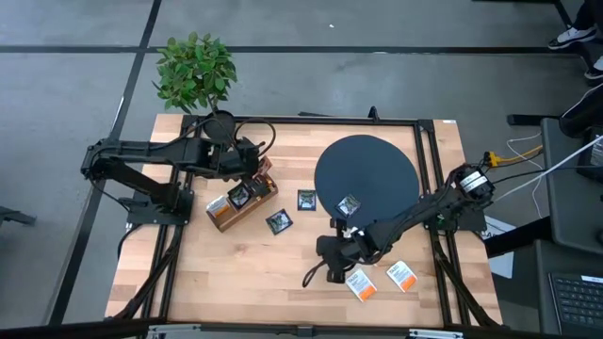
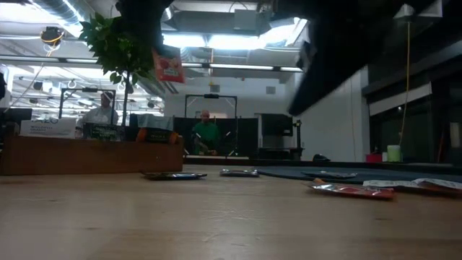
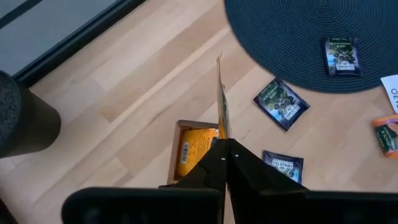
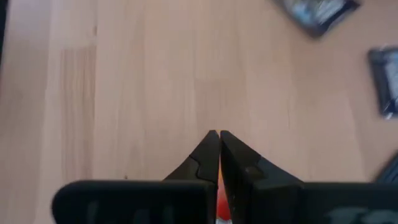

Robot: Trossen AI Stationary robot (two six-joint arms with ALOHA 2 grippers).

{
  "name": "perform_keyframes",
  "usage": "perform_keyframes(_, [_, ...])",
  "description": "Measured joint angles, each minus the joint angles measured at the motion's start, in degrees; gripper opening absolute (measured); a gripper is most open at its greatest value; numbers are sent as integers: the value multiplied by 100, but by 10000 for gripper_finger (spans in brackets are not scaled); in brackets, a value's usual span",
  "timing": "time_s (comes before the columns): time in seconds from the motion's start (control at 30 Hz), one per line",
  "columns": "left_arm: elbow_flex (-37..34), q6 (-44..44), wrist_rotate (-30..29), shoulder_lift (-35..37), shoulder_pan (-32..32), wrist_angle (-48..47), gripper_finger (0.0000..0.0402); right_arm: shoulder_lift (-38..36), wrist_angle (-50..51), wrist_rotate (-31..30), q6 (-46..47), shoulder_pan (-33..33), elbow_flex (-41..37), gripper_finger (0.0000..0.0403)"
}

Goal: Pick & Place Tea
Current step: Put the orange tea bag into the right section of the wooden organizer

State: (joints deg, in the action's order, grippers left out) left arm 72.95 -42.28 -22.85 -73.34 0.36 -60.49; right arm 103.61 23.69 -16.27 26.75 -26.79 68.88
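In the high view the tabletop (image 1: 236,273) fills the frame's centre. A potted plant (image 1: 195,71) stands at its upper left corner. The divided box (image 1: 241,200) sits left of centre, with two sachets (image 1: 279,222) just right of it. The round mat (image 1: 366,179) lies right of centre, one sachet (image 1: 350,205) on its lower part. Two more sachets (image 1: 361,284) lie at lower right, below the mat.
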Motion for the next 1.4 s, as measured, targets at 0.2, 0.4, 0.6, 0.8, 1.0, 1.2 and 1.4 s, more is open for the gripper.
perform_keyframes(0.2, [0,86,-17,-1,0,0,2,0,-583,-353,214,153,0,19])
perform_keyframes(0.4, [2,102,-17,-4,0,-4,2,0,-706,-362,584,195,0,19])
perform_keyframes(0.6, [2,173,-15,-4,0,-13,2,2,-1073,-361,643,195,-2,19])
perform_keyframes(0.8, [2,166,-17,-4,2,-15,2,4,-1100,-291,771,193,-2,19])
perform_keyframes(1.0, [2,195,-17,-4,2,-15,2,-34,-705,-8,999,193,-2,19])
perform_keyframes(1.2, [2,204,-99,-7,2,-18,2,-93,-251,-8,1384,191,-3,19])
perform_keyframes(1.4, [-22,152,-216,-27,30,-209,2,-124,-75,-39,1602,167,-2,19])
